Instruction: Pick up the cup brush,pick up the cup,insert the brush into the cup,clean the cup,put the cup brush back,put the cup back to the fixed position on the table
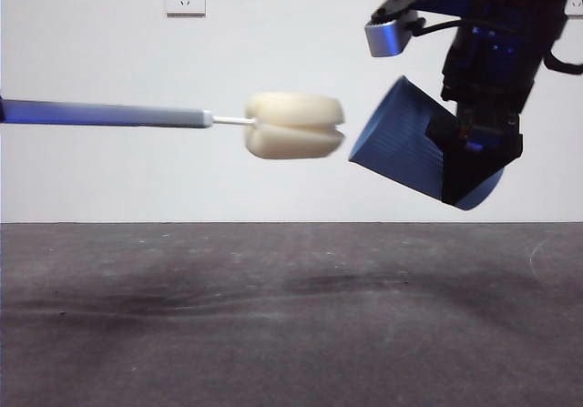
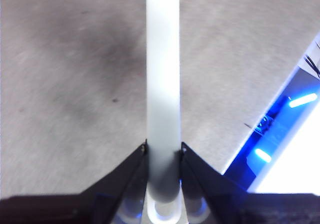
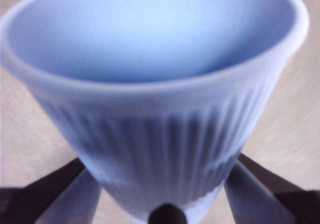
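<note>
Behind right pincer (image 1: 478, 143), cup (image 1: 401, 138) base hidden.

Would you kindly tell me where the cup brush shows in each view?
Front: cup brush held level in mid-air, left of the cup.
Left wrist: its handle runs up between the left gripper fingers.
Right wrist: absent.
Shared landmark: the table.

The cup brush (image 1: 293, 126) has a cream-yellow sponge head on a grey handle; the cup (image 1: 405, 143) is blue, finely ribbed.
</note>
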